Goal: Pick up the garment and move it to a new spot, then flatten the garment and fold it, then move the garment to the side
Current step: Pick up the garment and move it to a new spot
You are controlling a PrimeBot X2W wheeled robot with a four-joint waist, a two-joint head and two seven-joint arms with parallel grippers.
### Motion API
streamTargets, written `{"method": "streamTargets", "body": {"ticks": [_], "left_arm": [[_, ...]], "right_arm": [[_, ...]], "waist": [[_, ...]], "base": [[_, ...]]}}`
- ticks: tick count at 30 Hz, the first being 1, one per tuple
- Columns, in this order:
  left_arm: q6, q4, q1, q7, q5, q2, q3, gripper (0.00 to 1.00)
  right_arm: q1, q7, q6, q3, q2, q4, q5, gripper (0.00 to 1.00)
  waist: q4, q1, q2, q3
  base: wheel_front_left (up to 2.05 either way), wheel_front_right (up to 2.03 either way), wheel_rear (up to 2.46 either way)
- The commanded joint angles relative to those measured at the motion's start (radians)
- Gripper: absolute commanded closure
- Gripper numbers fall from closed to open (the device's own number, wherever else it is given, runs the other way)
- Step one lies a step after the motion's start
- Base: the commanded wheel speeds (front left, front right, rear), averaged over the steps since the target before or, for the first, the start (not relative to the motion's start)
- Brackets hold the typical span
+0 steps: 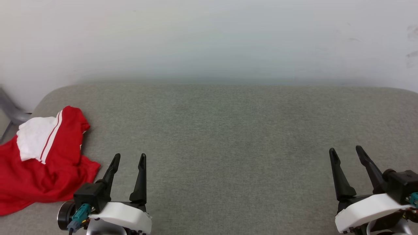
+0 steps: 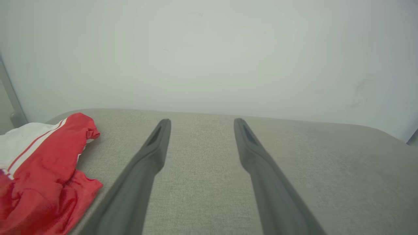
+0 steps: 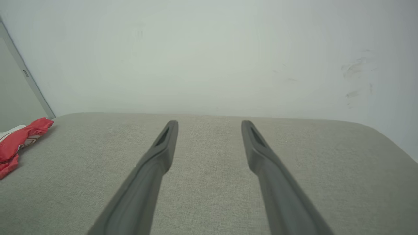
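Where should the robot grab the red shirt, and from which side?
Probably the loose red corner of the red jersey that points toward the left gripper, coming in from the heap's right. That corner lies free on the grey cushion, nearest that open gripper; the rest is crumpled.

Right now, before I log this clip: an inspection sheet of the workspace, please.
Surface: grey fabric pad, smooth.
Job's things: red shirt, crumpled at the pad's left end, unfolded.
Clutter: nothing seen.
Grippers: left gripper close beside the shirt, not gripping it; right gripper over the pad's right; jaws of both open, empty.
Cables: teal plug at the left wrist, another at the right.
Surroundings: pale wall behind; grey metal bar at far left.
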Motion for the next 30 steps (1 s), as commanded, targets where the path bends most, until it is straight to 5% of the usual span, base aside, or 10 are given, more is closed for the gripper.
{"method": "streamTargets", "body": {"ticks": [1, 19, 30], "left_arm": [[0.0, -0.003, 0.004, -0.009, 0.017, -0.002, 0.002, 0.0], [-0.005, 0.022, 0.019, -0.044, 0.112, -0.018, 0.03, 0.0], [-0.016, 0.032, 0.005, -0.061, 0.135, -0.035, 0.054, 0.0]], "right_arm": [[0.003, -0.005, 0.0, 0.003, 0.004, -0.014, -0.021, 0.0], [0.011, -0.019, 0.0, 0.028, 0.022, -0.022, -0.118, 0.0], [0.02, -0.027, 0.0, 0.03, 0.027, -0.032, -0.172, 0.0]], "waist": [[0.018, -0.0001, 0.0, 0.0], [0.236, -0.0001, 0.0, -0.003], [0.304, -0.0001, 0.0, 0.007]], "base": [[0.0, 0.0, 0.0], [0.0, 0.0, 0.0], [0.0, 0.0, 0.0]]}}
